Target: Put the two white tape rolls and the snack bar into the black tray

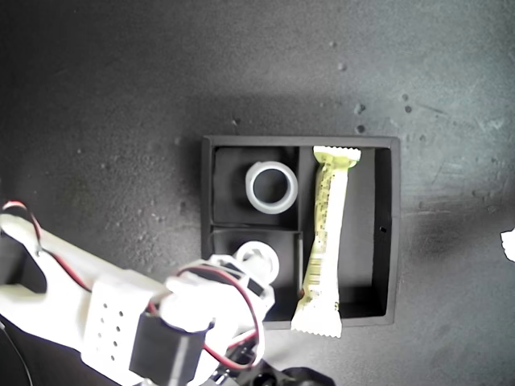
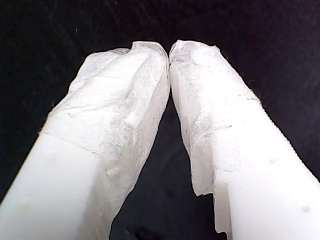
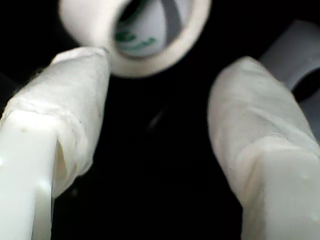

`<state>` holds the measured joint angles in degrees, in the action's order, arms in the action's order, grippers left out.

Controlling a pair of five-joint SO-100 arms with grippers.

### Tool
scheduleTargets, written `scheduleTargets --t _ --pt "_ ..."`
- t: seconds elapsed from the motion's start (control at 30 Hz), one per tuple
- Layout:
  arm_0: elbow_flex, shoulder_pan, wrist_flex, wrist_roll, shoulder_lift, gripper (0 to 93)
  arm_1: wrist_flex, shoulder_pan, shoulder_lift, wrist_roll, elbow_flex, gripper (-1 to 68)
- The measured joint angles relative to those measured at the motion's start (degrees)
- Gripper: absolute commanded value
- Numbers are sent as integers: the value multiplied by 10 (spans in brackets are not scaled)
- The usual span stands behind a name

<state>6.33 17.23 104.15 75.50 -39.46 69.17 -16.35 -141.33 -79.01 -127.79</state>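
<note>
Snack bar [image 1: 324, 241] overhanging tray rim [image 1: 395, 233]

A dark grey table [image 1: 121, 104], matte and flecked with pale specks, carries everything. The square black tray [image 1: 392, 233] sits directly on it, a little toward four o'clock from the middle of the exterior view. At that view's three o'clock edge a small white scrap [image 1: 508, 244] shows, cut off by the frame.

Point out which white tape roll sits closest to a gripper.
The roll with green inner print, just past my second gripper; the plain roll lies in the other small section.
</note>
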Motion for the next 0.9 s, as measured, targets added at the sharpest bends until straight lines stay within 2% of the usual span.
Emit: scheduleTargets --t 0.2,0.33,0.5,0.67,0.77,0.9 --pt "7 0 0 -2 -16 256 0 4 0 0 0 -3" --pt "88 -4 0 -7 -98 180 8 13 0 0 0 -3" --pt "294 -49 0 -25 -302 8 23 21 -47 -9 -18 -3" --pt "544 -113 -5 -19 -530 2 6 48 -214 -36 -127 -4" --pt "743 -156 -82 -10 -671 1 -8 61 -357 -47 -225 -4" --pt "1046 -184 -242 -9 -874 0 0 91 -475 -55 -336 -5"
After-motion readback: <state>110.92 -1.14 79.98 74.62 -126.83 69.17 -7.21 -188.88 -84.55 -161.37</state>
